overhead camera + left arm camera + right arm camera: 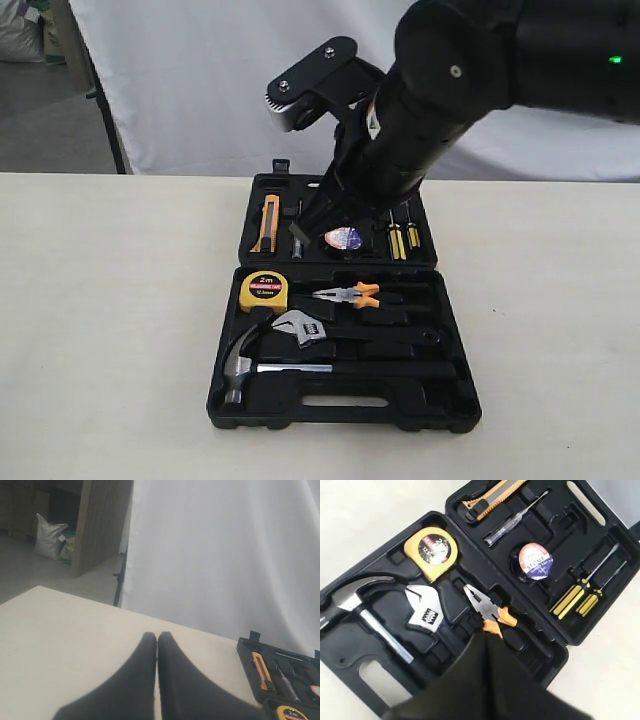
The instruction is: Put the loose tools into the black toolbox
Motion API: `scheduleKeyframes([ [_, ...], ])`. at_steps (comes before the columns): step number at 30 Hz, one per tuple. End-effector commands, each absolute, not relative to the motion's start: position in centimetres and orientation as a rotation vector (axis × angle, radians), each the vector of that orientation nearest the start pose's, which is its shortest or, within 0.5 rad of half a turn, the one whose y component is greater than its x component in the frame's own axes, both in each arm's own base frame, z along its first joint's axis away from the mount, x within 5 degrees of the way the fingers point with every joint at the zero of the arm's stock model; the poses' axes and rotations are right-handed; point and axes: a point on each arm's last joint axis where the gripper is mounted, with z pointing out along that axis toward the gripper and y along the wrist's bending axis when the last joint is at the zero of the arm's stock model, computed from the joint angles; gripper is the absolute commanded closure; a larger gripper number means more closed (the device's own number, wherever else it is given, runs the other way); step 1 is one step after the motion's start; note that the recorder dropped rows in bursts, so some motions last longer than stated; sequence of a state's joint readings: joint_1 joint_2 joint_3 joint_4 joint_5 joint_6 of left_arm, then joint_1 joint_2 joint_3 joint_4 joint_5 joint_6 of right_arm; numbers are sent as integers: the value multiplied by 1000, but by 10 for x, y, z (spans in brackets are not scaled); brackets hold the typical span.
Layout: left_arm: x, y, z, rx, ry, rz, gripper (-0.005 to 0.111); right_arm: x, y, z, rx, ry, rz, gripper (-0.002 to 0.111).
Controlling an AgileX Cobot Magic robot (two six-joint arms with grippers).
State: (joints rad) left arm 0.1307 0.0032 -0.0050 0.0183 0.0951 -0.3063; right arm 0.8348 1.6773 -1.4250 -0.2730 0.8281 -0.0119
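The black toolbox [345, 415] lies open on the table, both halves flat. In its near half the claw hammer [240, 365] and the adjustable wrench [305, 328] sit in their recesses. The small tape roll [343, 239] with its blue-white label rests in the far half. My right gripper [302, 230] hangs above the far half, shut and holding nothing. Its wrist view shows the shut fingertips [487, 632] over the toolbox [350, 650], with the hammer [355, 597], wrench [425, 612] and tape roll [535, 561] below. My left gripper [157, 635] is shut and empty over bare table left of the toolbox [250, 655].
The box also holds a yellow tape measure [263, 290], orange-handled pliers [348, 294], an orange utility knife [268, 222] and two yellow-striped screwdrivers [398, 238]. A white backdrop hangs behind the table's far edge.
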Motion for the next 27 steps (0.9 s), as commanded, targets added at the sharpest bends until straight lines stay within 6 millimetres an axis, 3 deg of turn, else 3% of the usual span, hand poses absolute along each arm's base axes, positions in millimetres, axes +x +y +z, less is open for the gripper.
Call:
scheduleKeyframes([
  [1, 55, 9, 208, -346, 1526, -103, 106, 245, 243, 316, -1080, 2227, 68, 109],
  [10, 55, 9, 208, -346, 1526, -103, 106, 192, 195, 309, -940, 2120, 269, 109],
  [19, 55, 9, 208, -346, 1526, -103, 106, 131, 142, 284, -751, 2005, 552, 109],
  [27, 55, 9, 208, -346, 1526, -103, 106, 83, 90, 257, -684, 1892, 626, 109],
])
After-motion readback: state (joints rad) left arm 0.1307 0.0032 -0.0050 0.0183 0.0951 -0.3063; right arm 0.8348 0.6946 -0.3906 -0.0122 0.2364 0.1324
